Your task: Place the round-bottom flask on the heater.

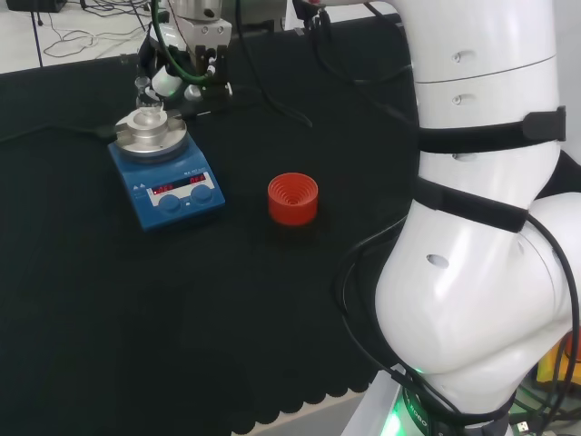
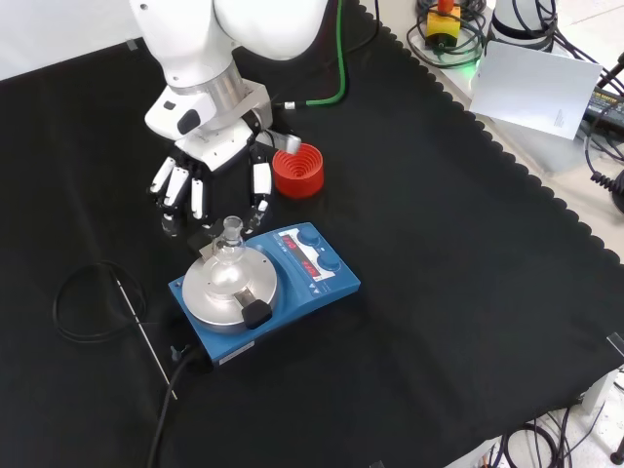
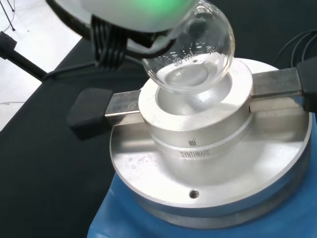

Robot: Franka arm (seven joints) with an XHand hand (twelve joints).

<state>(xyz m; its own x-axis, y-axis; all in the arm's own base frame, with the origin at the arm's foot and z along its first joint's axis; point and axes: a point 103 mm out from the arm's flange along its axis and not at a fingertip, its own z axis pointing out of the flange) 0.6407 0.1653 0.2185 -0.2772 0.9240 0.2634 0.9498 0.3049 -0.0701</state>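
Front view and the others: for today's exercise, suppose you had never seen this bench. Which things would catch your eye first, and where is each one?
First the blue heater at the middle of the black cloth in the front view, with a clear round-bottom flask held just above its metal block. Just behind it hangs the hand, fingers straight and holding the flask. The red ribbed stand stands empty beside the hand, to its right in that view.

So the heater (image 2: 265, 288) sat on the counter (image 2: 439, 292), and the round-bottom flask (image 2: 229, 255) was held by the hand just over the well of the block on top of it, neck up. In the front view the hand (image 2: 210, 171) was just behind the heater, fingers (image 2: 259, 185) pointing down near the flask's neck. The ribbed stand (image 2: 297, 171) stood behind the heater too, right of the hand.
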